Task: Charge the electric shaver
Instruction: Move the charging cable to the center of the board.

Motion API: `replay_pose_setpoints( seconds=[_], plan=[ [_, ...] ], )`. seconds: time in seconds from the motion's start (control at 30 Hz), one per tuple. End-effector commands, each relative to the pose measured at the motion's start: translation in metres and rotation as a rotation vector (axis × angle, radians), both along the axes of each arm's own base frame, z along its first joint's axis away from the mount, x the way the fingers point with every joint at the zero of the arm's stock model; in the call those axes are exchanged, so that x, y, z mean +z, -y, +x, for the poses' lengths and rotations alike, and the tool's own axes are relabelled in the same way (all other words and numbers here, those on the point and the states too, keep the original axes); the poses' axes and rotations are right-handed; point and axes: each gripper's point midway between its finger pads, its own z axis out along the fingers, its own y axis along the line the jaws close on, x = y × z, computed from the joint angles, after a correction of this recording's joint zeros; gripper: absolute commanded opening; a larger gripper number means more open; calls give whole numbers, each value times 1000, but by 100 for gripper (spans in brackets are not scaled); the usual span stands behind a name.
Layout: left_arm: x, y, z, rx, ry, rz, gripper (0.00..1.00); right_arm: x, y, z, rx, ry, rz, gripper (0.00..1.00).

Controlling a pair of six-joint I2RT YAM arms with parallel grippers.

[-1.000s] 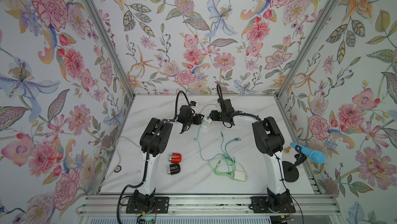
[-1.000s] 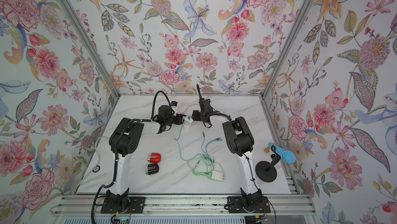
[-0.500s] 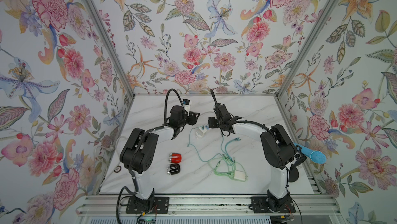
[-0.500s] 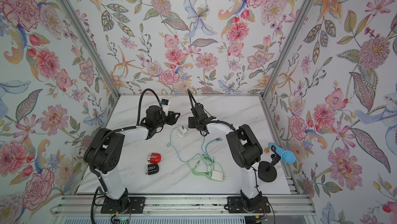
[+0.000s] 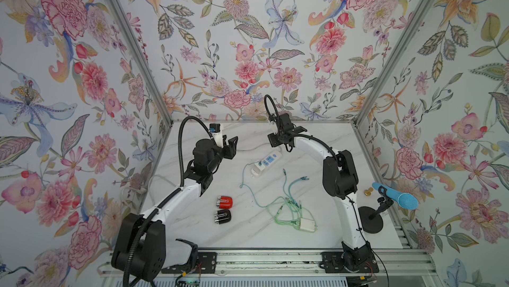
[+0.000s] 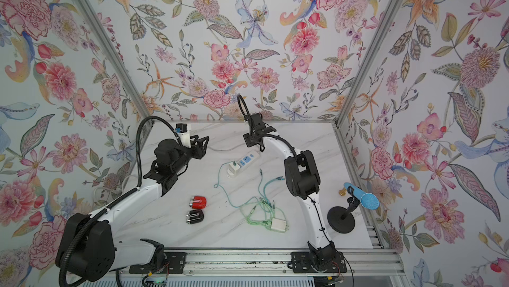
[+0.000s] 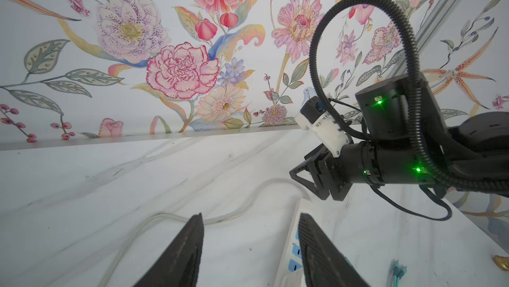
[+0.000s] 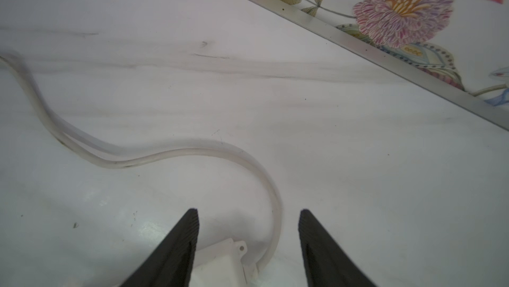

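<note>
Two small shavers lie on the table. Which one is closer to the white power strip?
The red shaver. The black shaver lies just beside it, on the side away from the power strip.

1. Type: staged lab booth for tabletop robot work.
2. Floral wallpaper panels (image 5: 248,51) on three sides, joined by bare aluminium posts (image 5: 129,43).
3. Marble-look tabletop (image 5: 192,233), fronted by an aluminium rail (image 5: 261,262) that carries the left arm base (image 5: 140,247) and the right arm base (image 5: 352,258).
4. Blue microphone (image 5: 399,198) on a black stand (image 5: 370,220) at the table edge.
</note>
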Motion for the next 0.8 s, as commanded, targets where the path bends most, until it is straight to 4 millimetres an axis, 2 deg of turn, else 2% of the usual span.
replay_pose_setpoints(
  seconds=[0.0, 0.2, 0.33, 0.6, 0.77],
  plan=[
    [-9, -21, -14, 64, -55, 53, 58, -23, 9, -5, 70, -71, -61, 60],
    [-7, -32, -31, 86, -65, 79, 58, -44, 22, 15, 45, -68, -97, 59],
    [-9, -34, -36, 91, -69, 74, 58, -60, 36, 19, -5, -108, -82, 55],
    [-14, -30, -34, 72, -75, 57, 58, -91, 98, 13, -251, -183, -110, 41],
    [-19, -29, -36, 68, -76, 52, 58, -88, 138, 4, -406, -201, -64, 39]
  ],
)
